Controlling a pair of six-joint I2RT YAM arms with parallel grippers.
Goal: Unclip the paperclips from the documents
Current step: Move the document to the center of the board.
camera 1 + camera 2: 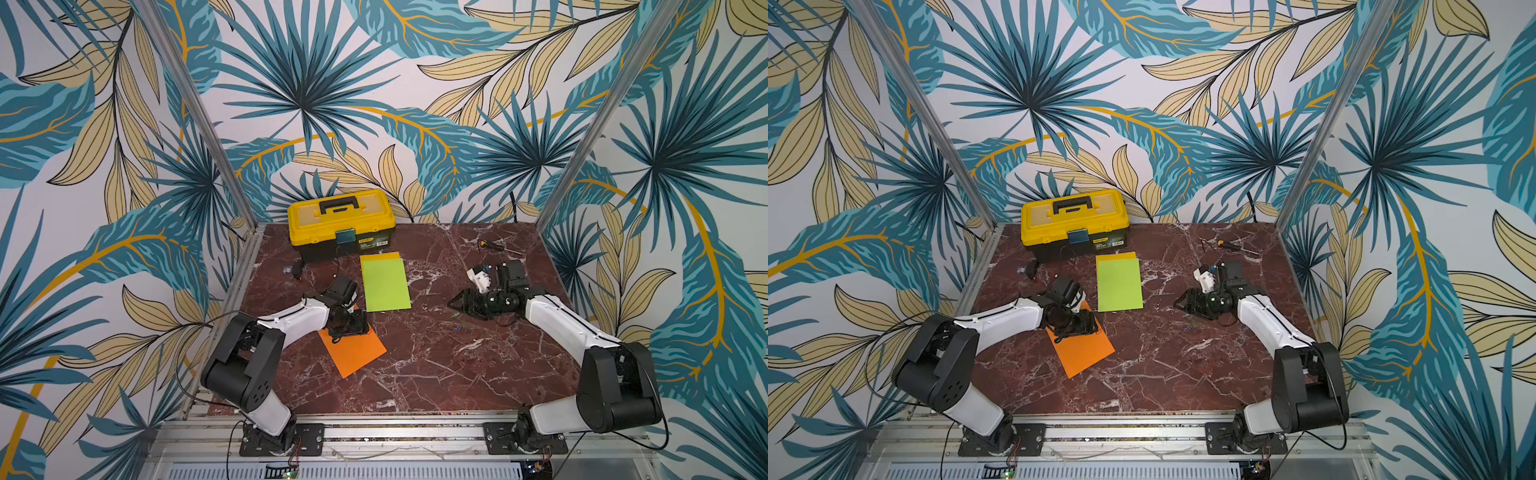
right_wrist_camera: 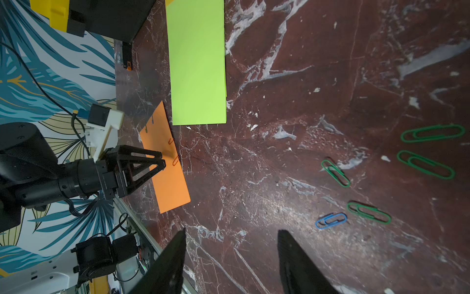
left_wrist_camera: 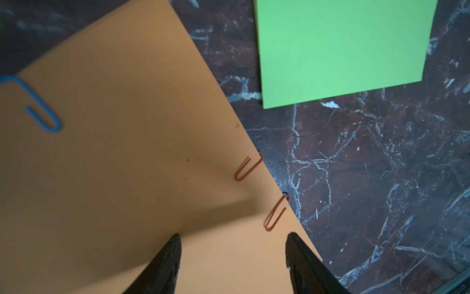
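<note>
Left gripper [image 3: 234, 235] jaws apart, empty, over orange sheet [image 3: 127, 152] edge; red clip [image 3: 276, 213] just ahead, on that edge. Pinch its outer loop, pull straight off the edge (no lifting, paper may tear). Right gripper [image 2: 231, 231] also spread, empty, well away.

**Leafy walls, marble top**

Wallpaper [image 1: 374, 83] of teal and tan palm leaves on white covers all three walls. Slanting aluminium posts [image 1: 197, 112] mark the back corners. The table [image 1: 436, 374] is dark red marble with white veins, edged in front by a metal rail [image 1: 395, 430].
</note>
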